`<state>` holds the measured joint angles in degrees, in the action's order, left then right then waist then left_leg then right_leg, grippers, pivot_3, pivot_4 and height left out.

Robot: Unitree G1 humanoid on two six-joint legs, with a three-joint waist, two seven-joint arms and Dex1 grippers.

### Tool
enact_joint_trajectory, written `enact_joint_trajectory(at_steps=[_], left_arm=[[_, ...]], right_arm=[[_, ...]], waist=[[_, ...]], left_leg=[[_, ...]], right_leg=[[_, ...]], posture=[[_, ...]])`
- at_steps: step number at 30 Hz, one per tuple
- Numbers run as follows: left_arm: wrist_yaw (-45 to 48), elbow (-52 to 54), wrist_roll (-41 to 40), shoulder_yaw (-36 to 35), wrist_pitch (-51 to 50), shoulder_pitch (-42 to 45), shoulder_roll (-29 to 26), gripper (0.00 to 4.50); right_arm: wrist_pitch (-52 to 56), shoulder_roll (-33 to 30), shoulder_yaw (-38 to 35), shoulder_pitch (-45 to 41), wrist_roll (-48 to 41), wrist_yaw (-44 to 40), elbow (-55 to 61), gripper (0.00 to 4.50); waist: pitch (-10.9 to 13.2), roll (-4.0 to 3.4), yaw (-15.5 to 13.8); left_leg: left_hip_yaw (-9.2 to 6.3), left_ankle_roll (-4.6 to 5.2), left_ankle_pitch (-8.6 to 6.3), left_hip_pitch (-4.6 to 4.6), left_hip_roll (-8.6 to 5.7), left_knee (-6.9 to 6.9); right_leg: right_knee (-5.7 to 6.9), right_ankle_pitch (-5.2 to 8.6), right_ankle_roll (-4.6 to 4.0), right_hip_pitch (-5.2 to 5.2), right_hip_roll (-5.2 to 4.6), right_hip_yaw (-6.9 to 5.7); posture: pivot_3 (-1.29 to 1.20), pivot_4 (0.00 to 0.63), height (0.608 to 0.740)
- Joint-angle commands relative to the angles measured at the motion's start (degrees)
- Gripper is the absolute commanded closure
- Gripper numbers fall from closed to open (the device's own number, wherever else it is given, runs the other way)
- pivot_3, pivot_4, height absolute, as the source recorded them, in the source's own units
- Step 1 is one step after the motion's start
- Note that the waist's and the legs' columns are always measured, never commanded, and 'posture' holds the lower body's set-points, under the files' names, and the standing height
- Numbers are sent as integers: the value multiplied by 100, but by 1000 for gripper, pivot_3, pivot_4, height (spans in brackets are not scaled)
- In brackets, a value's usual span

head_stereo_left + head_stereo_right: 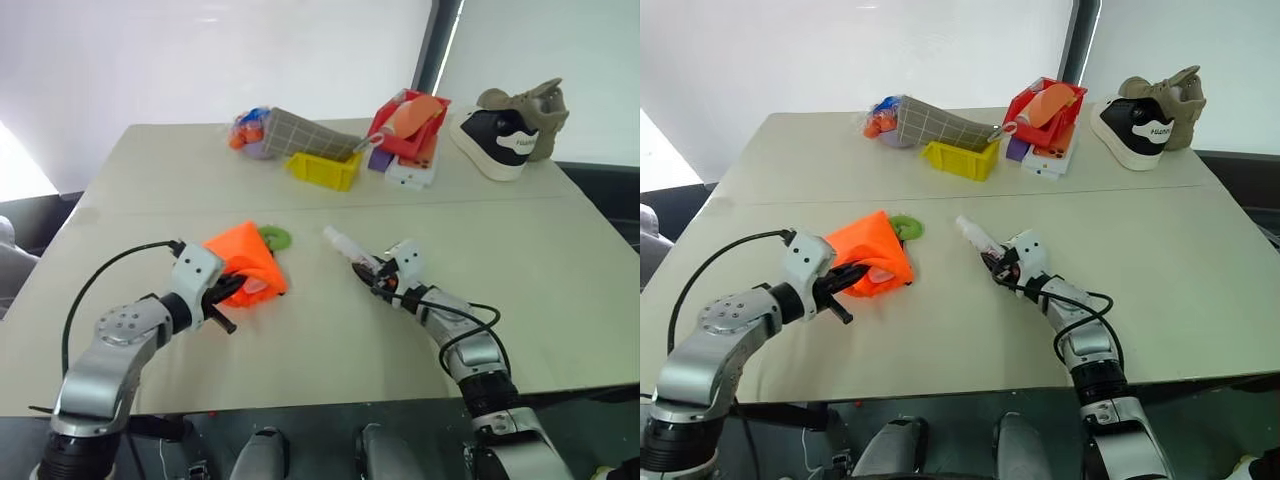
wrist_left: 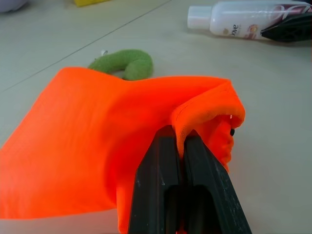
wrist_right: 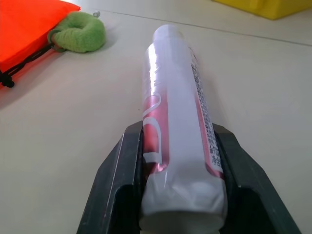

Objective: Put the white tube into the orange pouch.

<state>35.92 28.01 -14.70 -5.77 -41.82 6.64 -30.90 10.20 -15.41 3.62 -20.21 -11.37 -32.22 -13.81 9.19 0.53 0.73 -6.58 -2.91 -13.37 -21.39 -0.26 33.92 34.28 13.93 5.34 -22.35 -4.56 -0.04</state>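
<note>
The right claw (image 1: 368, 270) is grasping the slim white plastic tube (image 3: 178, 126) with the pink label. Its long side points toward the table's far left corner. The soft bright orange cloth pouch (image 1: 247, 258), pinched tight by the left claw (image 2: 181, 146), lies to its left.

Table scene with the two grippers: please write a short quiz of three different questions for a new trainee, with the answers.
1. True or false: the left gripper pinches the rim of the orange pouch.
2. What lies between the fingers of the right gripper?
A) the white tube
B) the green ring
C) nothing
3. Fill in: the green ring lies beside the ____.

Key: 1 true; 2 A; 3 orange pouch.
</note>
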Motion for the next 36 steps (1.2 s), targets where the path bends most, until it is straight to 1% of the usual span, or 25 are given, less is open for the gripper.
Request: enact_joint_trajectory(at_steps=[1, 4, 6, 9, 11, 15, 17, 22, 26, 29, 36], left_arm=[[-72, 117, -209, 56, 50, 186, 116, 4500], [-91, 80, -237, 105, 22, 271, 119, 4500], [-105, 42, -268, 116, 9, 329, 106, 4500], [-82, -12, -329, 188, 17, 465, 82, 4500], [-74, -32, -367, 250, 7, 569, 84, 4500], [-93, 40, -469, 361, -78, 706, 99, 4500], [-97, 78, -513, 382, -115, 738, 95, 4500], [-81, 309, -713, 377, -247, 686, 39, 4500], [-44, 543, -896, 318, -382, 585, 30, 4500], [-82, 697, -1092, 257, -467, 505, 56, 4500], [-87, 868, -1432, 185, -584, 375, -34, 4500]], right_arm=[[104, -334, -171, 354, -372, -472, 1095, 3403], [644, -893, -64, 924, -841, -1176, 2214, 3403], [1029, -1214, 28, 1206, -1132, -1500, 2817, 3403], [1551, -1427, 244, 1385, -1403, -1652, 3487, 3403], [1831, -1420, 416, 1346, -1456, -1623, 3732, 3403], [2004, -1105, 818, 1027, -1220, -1325, 3735, 3403], [2003, -952, 893, 902, -1166, -1226, 3649, 3403], [1942, -340, 1079, 491, -998, -862, 3170, 3403], [1821, 33, 1282, 177, -619, -581, 2685, 3403], [1687, 207, 1423, -6, -400, -516, 2396, 3403], [1480, 468, 1490, -252, -90, -341, 1990, 3403]], waist=[[0, -1, -10], [1, -2, -3], [1, -1, 6], [2, 2, 42], [2, 4, 28], [2, 5, 8], [2, 5, 0], [1, 6, 0], [1, 6, 10], [2, 5, 18], [1, 5, 12]], left_leg=[[0, 0, 0, -1, 0, 0], [0, 0, 0, -4, -1, 0], [0, 1, -1, -2, 0, -1], [0, 2, -2, 4, 2, -1], [0, 1, -2, 4, 2, 0], [-2, 0, -2, 0, 1, 8], [-1, 0, -2, -5, 0, 8], [-1, 0, -2, -7, 0, -1], [-1, 1, -2, -6, 0, -3], [0, 0, -2, -5, 0, -2], [-1, 0, -2, -4, 0, -1]], right_leg=[[-1, 0, 0, 1, -1, 0], [-5, 5, 8, 2, -1, 0], [-5, 16, 26, 4, -1, 0], [-1, 17, 26, 2, 1, 0], [0, 15, 21, -1, 1, 0], [-7, 14, 18, 0, -1, -1], [-10, 13, 18, -1, -4, -1], [-10, 13, 20, -6, -2, -1], [-8, 13, 20, -7, -1, -1], [-7, 12, 19, -7, -2, 0], [-6, 12, 18, -5, -1, 0]], posture=[[0, 150, 740], [0, 150, 740], [0, 150, 740], [0, 150, 740], [0, 150, 740], [0, 150, 740], [0, 150, 740], [0, 150, 740], [0, 150, 740], [0, 150, 740], [0, 150, 740]])
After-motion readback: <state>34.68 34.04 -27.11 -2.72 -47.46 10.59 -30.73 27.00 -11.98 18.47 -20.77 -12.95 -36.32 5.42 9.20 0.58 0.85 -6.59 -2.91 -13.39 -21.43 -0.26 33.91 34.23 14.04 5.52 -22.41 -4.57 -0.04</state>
